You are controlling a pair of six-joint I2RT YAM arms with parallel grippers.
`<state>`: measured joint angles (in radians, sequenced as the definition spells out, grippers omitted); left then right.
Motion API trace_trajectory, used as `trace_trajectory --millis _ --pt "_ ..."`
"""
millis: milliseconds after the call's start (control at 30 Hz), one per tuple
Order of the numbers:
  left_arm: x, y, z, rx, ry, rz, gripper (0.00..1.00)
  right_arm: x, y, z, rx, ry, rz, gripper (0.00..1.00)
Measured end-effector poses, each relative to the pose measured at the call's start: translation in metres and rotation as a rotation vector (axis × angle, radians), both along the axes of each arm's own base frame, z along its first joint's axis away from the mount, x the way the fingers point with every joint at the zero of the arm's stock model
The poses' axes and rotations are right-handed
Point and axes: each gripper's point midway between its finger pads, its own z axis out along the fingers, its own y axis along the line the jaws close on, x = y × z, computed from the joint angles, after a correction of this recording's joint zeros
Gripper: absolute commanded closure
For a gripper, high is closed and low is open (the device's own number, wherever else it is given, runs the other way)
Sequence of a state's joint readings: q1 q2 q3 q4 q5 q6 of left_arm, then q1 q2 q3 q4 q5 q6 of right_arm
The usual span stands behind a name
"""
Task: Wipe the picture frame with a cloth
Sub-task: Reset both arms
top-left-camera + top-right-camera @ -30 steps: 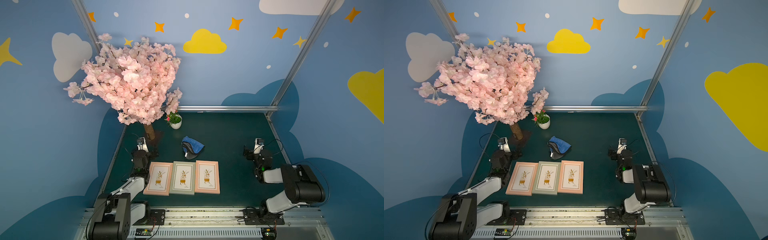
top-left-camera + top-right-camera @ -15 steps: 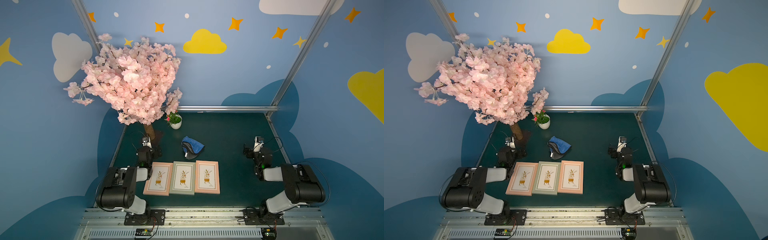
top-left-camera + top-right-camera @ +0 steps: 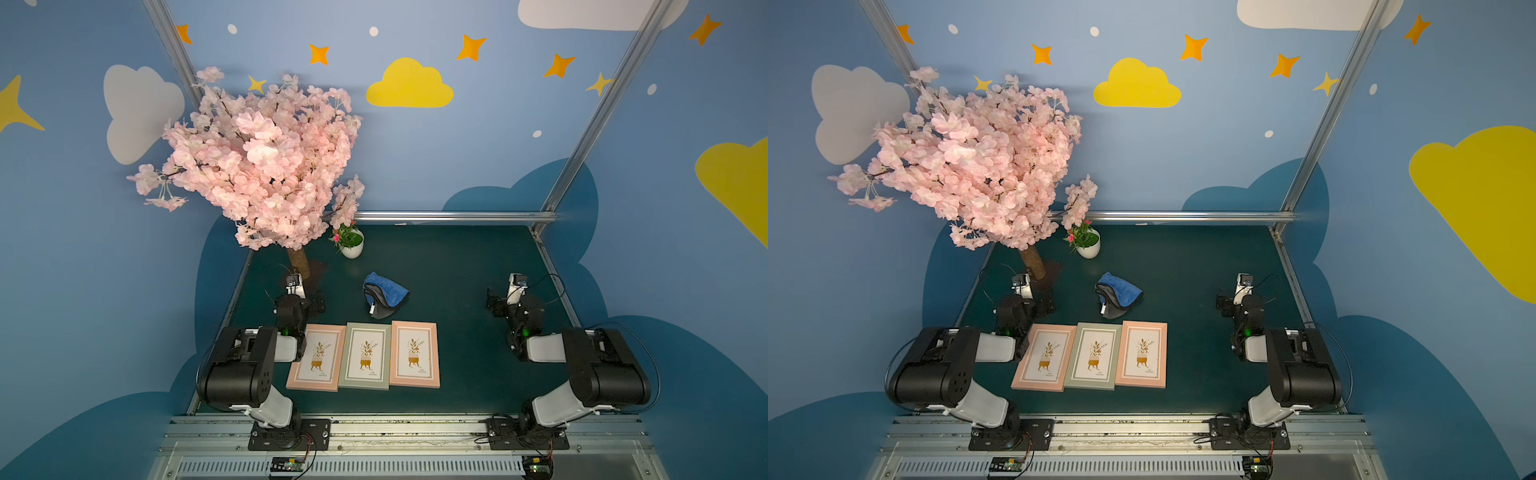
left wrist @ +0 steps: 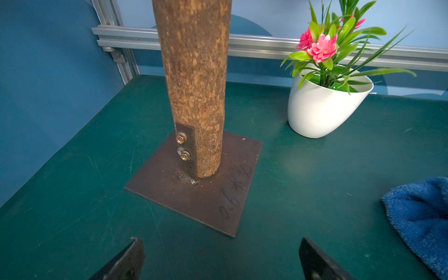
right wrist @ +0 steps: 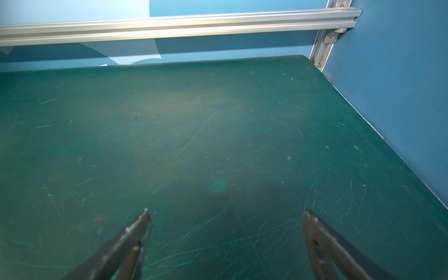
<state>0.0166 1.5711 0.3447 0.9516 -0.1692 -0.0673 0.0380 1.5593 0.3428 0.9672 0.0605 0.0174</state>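
Three picture frames lie side by side near the front of the green table: a pink frame (image 3: pixel 318 358), a grey-green frame (image 3: pixel 366 356) and another pink frame (image 3: pixel 415 354). The cloth (image 3: pixel 384 293) lies crumpled just behind them, blue with a dark reverse and a white tag; its blue edge shows in the left wrist view (image 4: pixel 421 218). My left gripper (image 3: pixel 299 303) (image 4: pixel 220 252) is open and empty, low over the table in front of the tree base, left of the cloth. Far to the cloth's right, my right gripper (image 3: pixel 515 305) (image 5: pixel 225 218) is open over bare table.
A pink blossom tree stands at the back left; its trunk (image 4: pixel 194 84) is bolted to a brown metal plate (image 4: pixel 201 184) close ahead of the left gripper. A white flower pot (image 3: pixel 352 247) stands behind the cloth. Blue walls and an aluminium rail (image 5: pixel 169 24) bound the table.
My left arm has swung forward at its base, and its gripper has shifted a little toward the tree base. The right arm, the frames and the cloth have barely moved.
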Motion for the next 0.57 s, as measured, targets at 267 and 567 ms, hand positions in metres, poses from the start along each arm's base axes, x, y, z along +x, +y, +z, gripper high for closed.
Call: trace_trajectory --millis 267,567 --pt "0.0001 -0.0007 0.0003 0.001 -0.001 0.0 0.0 -0.0001 0.0016 0.0 -0.001 0.0 0.003 0.03" --pt "0.0001 -0.001 0.0003 0.001 -0.001 -0.001 0.0 0.0027 0.0027 0.002 -0.012 -0.001 0.012 0.03"
